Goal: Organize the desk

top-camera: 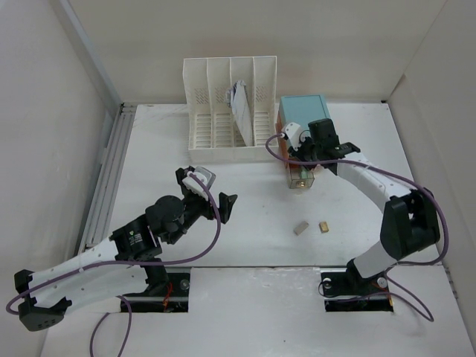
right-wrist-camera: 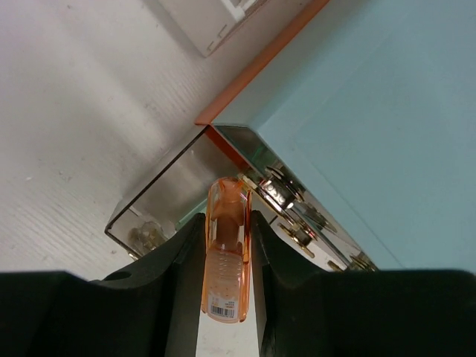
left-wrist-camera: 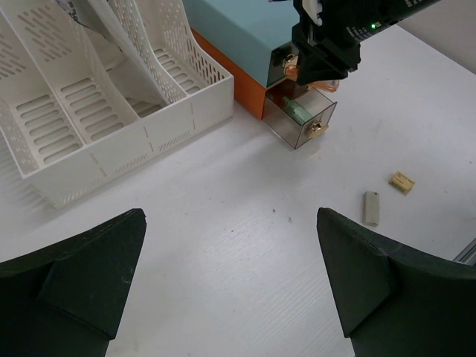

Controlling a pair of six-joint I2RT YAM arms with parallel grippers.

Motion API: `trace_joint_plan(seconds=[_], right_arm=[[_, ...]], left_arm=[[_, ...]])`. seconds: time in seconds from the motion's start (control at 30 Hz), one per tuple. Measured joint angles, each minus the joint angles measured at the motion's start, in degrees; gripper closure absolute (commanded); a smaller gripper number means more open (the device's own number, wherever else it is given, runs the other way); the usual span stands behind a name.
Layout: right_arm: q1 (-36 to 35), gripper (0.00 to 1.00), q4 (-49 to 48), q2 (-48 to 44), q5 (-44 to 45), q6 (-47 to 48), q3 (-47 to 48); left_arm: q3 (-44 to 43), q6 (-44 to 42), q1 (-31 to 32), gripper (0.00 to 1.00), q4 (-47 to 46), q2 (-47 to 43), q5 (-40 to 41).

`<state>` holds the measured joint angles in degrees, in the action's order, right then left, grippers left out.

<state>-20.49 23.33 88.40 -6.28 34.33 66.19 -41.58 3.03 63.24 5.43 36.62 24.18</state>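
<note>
The white desk (top-camera: 253, 230) bears a white slotted file rack (top-camera: 229, 111) and a teal drawer box (top-camera: 303, 111) with an orange base. Its clear drawer (left-wrist-camera: 301, 119) is pulled open and holds a green item. My right gripper (right-wrist-camera: 227, 238) is shut on an orange translucent tube (right-wrist-camera: 225, 260) with a barcode label, held just above the open drawer (right-wrist-camera: 171, 201). My left gripper (left-wrist-camera: 230, 275) is open and empty over bare desk, left of centre. Two small blocks lie on the desk: a grey one (top-camera: 300, 227) and a tan one (top-camera: 324, 227).
The file rack holds a white paper item (top-camera: 239, 108) in one slot. A grey metal rail (top-camera: 108, 178) runs along the desk's left edge. White panel walls surround the desk. The grey block (left-wrist-camera: 371, 207) and the tan block (left-wrist-camera: 401, 181) lie right of my left gripper.
</note>
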Motion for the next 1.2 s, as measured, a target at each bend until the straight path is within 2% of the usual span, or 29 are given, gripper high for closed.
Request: trace_joint_plan(seconds=[0.03,0.07,0.13,0.17,0.2,0.27,0.33,0.37,0.4,0.43,0.47,0.63,0.73,0.87,1.03,1.2], right_arm=[[0.4,0.83,0.1,0.8,-0.7,0.5,0.2],[0.7,0.7,0.2,1.4,-1.3,0.9,0.3],[0.8,0.49,0.7,2.4,-2.1,1.7,0.5],[0.8,0.46,0.7,2.8,-2.5,1.9,0.6],[0.8,0.37,0.7,3.1,-2.8,2.1,0.8],[0.9,0.33,1.8,3.4,-3.7,2.1,1.0],[0.9,0.38,2.3,3.5,-4.3,2.3,1.0],[0.9,0.46,2.2,3.4,-4.5,2.3,1.0],[0.9,0.57,2.1,3.3,-4.8,2.4,1.0],[0.9,0.89,2.0,3.1,-5.3,2.8,1.0],[1.1,1.0,2.0,2.8,-6.1,3.5,1.0],[2.6,1.0,3.7,-0.4,-12.9,8.3,1.1],[3.3,1.0,9.4,0.2,-17.0,14.6,3.8],[3.6,1.0,19.5,5.8,-20.7,25.4,9.5],[3.6,1.0,29.5,9.6,-22.2,36.9,9.1],[3.6,1.0,32.3,11.5,-21.5,39.4,9.0]], left_arm=[[0.0,0.0,0.0,0.0,0.0,0.0,0.0],[0.0,0.0,0.0,0.0,0.0,0.0,0.0],[0.0,0.0,0.0,0.0,0.0,0.0,0.0],[0.0,0.0,0.0,0.0,0.0,0.0,0.0],[0.0,0.0,0.0,0.0,0.0,0.0,0.0],[0.0,0.0,0.0,0.0,0.0,0.0,0.0],[0.0,0.0,0.0,0.0,0.0,0.0,0.0],[0.0,0.0,0.0,0.0,0.0,0.0,0.0],[0.0,0.0,0.0,0.0,0.0,0.0,0.0],[0.0,0.0,0.0,0.0,0.0,0.0,0.0],[0.0,0.0,0.0,0.0,0.0,0.0,0.0],[0.0,0.0,0.0,0.0,0.0,0.0,0.0],[0.0,0.0,0.0,0.0,0.0,0.0,0.0],[0.0,0.0,0.0,0.0,0.0,0.0,0.0],[0.0,0.0,0.0,0.0,0.0,0.0,-0.2],[0.0,0.0,0.0,0.0,0.0,0.0,-0.2]])
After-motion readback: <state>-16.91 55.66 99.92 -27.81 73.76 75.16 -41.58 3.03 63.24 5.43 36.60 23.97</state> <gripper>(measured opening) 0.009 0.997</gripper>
